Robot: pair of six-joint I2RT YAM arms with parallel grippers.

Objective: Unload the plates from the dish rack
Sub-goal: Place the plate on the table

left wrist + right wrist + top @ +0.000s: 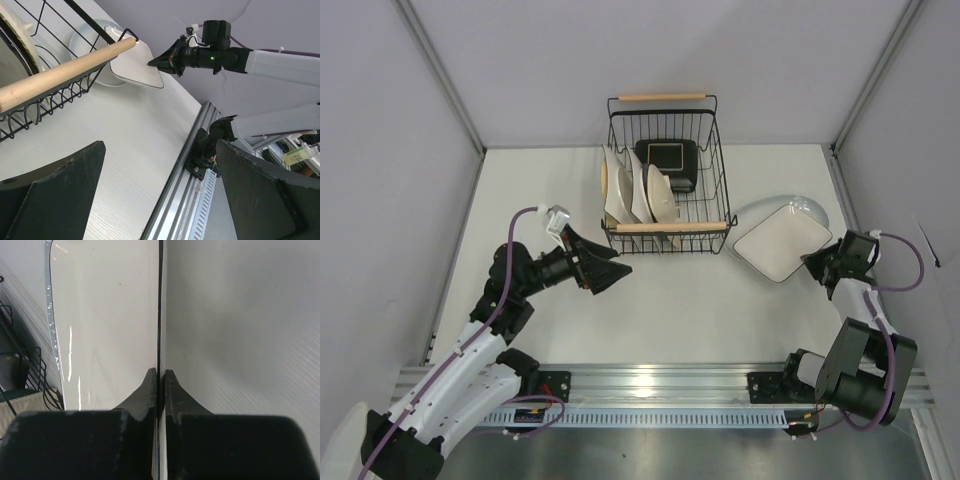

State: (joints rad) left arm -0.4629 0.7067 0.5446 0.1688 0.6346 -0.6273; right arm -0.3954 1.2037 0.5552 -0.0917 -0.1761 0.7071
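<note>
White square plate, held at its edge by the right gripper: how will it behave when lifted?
Probably rigid and breakable: the white square plate looks like glazed ceramic. Its glossy surface may slip in the right gripper, shut on the thin rim only. Held at one edge, it likely tips downward.

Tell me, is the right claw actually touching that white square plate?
Touching. The right wrist view shows the right gripper pinched shut on the thin rim of the white square plate, with no gap on either side.
</note>
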